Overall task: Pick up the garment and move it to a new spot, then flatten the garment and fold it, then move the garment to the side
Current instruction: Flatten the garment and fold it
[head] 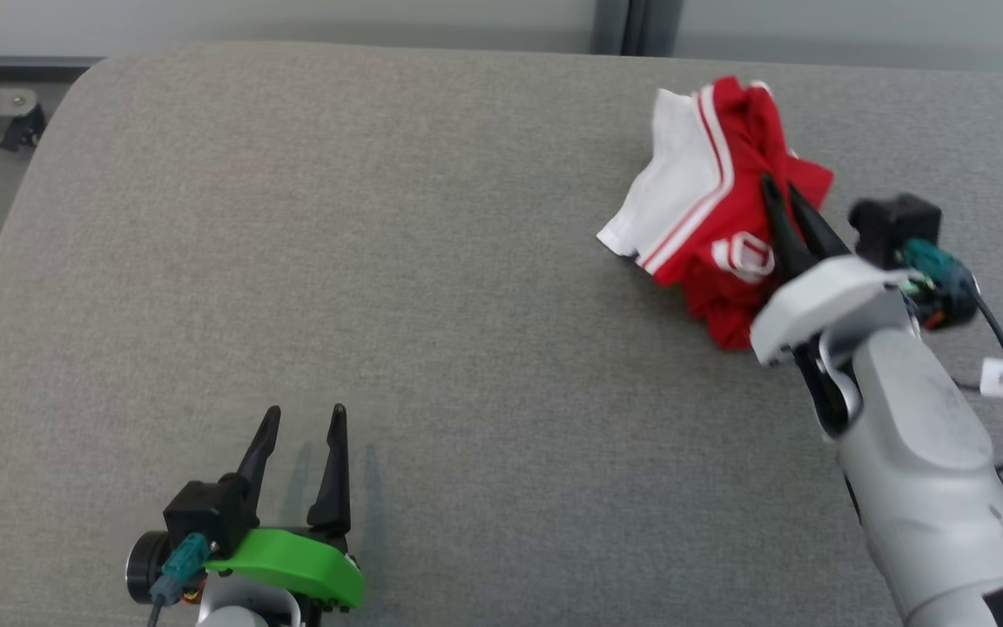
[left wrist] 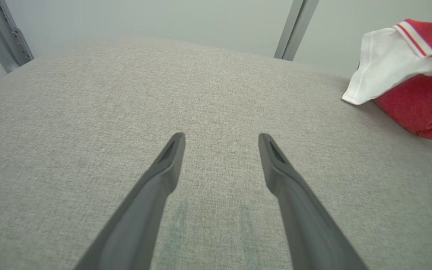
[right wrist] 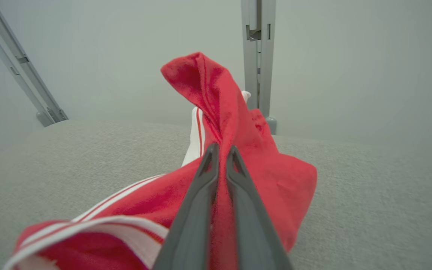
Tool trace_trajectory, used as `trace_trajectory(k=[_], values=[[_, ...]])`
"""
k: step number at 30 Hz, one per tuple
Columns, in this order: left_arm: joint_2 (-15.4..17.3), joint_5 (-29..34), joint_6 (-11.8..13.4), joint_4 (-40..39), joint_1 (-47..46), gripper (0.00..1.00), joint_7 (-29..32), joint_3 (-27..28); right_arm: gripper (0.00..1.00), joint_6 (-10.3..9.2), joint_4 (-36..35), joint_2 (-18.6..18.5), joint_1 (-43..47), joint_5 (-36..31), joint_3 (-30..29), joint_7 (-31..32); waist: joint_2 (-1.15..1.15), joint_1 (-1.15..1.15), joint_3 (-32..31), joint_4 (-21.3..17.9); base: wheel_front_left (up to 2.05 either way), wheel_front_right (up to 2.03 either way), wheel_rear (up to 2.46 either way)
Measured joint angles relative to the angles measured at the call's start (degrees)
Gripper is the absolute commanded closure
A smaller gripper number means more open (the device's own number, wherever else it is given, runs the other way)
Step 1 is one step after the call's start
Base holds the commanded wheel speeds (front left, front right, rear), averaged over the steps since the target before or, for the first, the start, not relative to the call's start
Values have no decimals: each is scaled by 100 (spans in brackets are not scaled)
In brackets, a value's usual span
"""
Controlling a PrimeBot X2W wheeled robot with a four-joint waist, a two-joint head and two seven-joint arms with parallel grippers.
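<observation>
Right wrist view: red fold of the garment (right wrist: 261, 165) tight between right fingers (right wrist: 201, 195); left fingers (left wrist: 163, 176) apart

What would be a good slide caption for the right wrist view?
Right gripper pinching a raised fold of the red-and-white garment, which lies crumpled on the grey padded surface.

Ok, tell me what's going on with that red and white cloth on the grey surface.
The robot's right tool is pinched on a raised fold of the crumpled red and white fabric garment, which sits at the far right of the grey fabric-covered surface. The left tool stands open over a bare part of that surface at the near left, holding nothing. The garment is bunched up, not yet flattened or folded.
</observation>
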Motion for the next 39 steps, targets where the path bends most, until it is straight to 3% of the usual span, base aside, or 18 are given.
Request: trace_trajectory(k=[1, 2, 9, 15, 21, 31, 35, 39], values=[[1, 19, 0, -2, 23, 0, 0, -1, 52, 0, -7, -9, 224, -146, -255, 0, 0, 0, -39, -65, 0, 0, 0], [0, 20, 1, -5, 53, 0, 0, -12, 0, 0, -9, -23, 459, -322, -523, 1, 0, 0, -76, -130, 0, 0, 0], [0, 26, 0, -3, 99, 0, 1, -92, 0, -1, -178, -74, 1540, -1274, -2156, 1, 0, 0, -243, -443, 0, 0, 0], [0, 52, 0, -2, 124, 0, 0, -84, 0, -1, -453, -27, 1778, -1456, -2380, 1, 0, 0, -291, -530, 0, 0, 0], [0, 76, 0, 11, 137, 0, 1, -101, 0, -1, -726, -14, 1711, -1149, -1605, 1, 0, 0, -290, -502, 0, 0, 0], [0, 67, 0, 15, 118, 0, 1, -127, 0, 0, -1656, -7, 1323, -829, 419, 0, 0, 0, -151, -329, 0, 0, 0], [1, 66, 0, 21, 116, 0, 1, -112, 0, 0, -1610, -8, 979, -833, 1048, 7, 0, 0, -86, -289, 0, 0, 0], [0, 8, 0, 116, 73, 0, 1, -168, 0, 0, -1210, -4, 374, -834, 1447, 398, 0, 0, -13, -254, 0, 0, 0]])
